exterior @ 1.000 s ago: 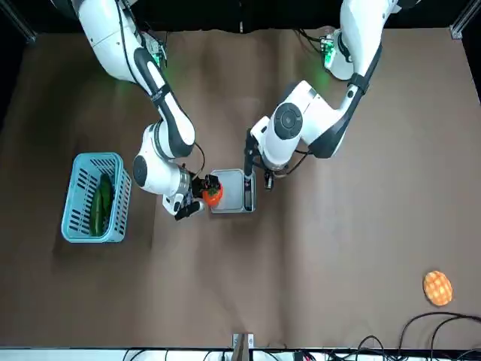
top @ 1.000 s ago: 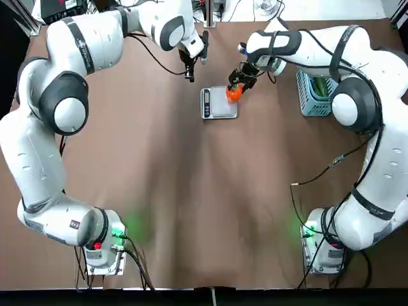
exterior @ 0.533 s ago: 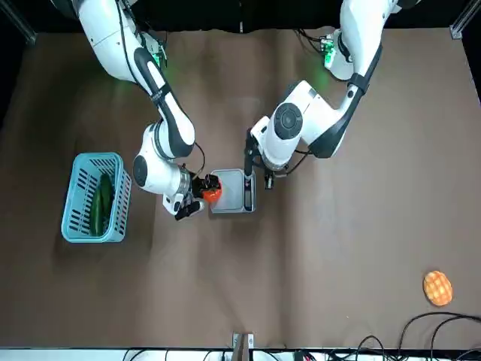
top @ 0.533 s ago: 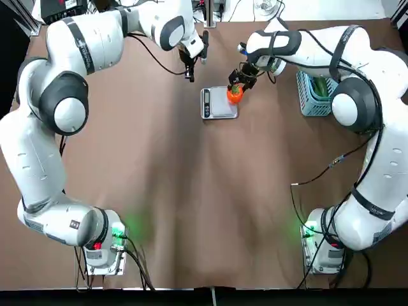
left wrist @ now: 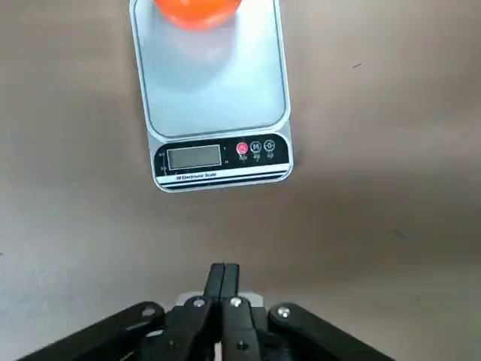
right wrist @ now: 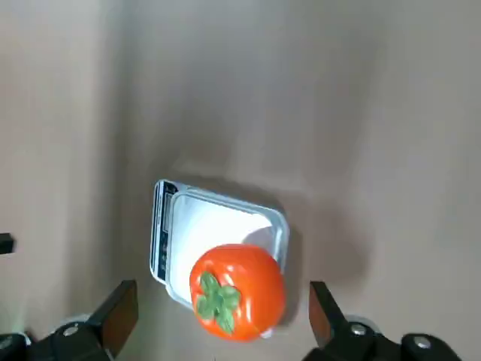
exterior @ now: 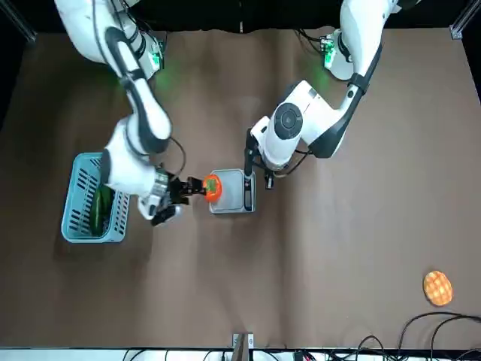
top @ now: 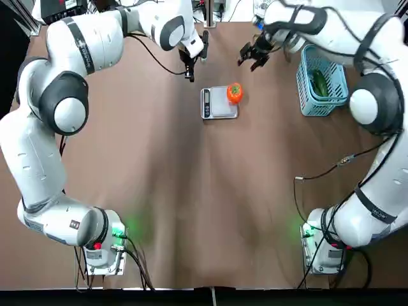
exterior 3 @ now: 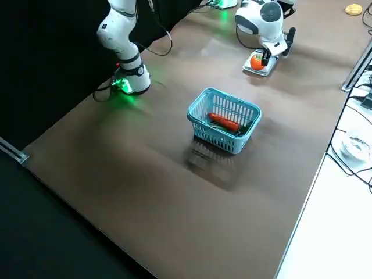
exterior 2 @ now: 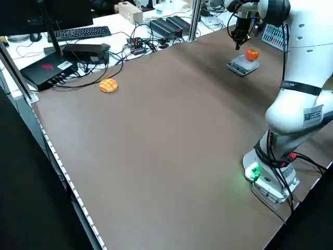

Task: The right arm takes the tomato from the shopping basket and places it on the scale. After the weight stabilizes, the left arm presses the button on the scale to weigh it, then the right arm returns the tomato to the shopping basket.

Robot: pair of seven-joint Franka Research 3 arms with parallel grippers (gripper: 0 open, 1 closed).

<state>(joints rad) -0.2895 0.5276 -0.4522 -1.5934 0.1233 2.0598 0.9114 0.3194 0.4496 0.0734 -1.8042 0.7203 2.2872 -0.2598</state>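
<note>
The tomato (top: 234,92) sits on the scale (top: 218,103), at its edge toward the shopping basket (top: 322,80); the right end effector (top: 254,55), released and empty, hangs above the tabletop nearer the far edge. The left end effector (top: 190,71), fingers pinched together and holding nothing, hovers just off the scale's button strip (left wrist: 222,159), so it is the nearer one for the press.

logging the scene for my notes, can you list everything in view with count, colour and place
tomato: one, orange-red with green stem, resting on the scale's edge nearest the basket
scale: one, silver-grey with dark display strip, far middle of the table
basket: one, light blue, on the robot's right
green vegetable: at least one, lying in the basket
red-orange item: one, in the basket, seen from the right side view
round waffle-patterned item: one, yellow-orange, alone far out on the robot's left
table: one, brown
right end effector: one, dark, open, raised between scale and basket
left end effector: one, dark, shut, just beside the scale's display strip
</note>
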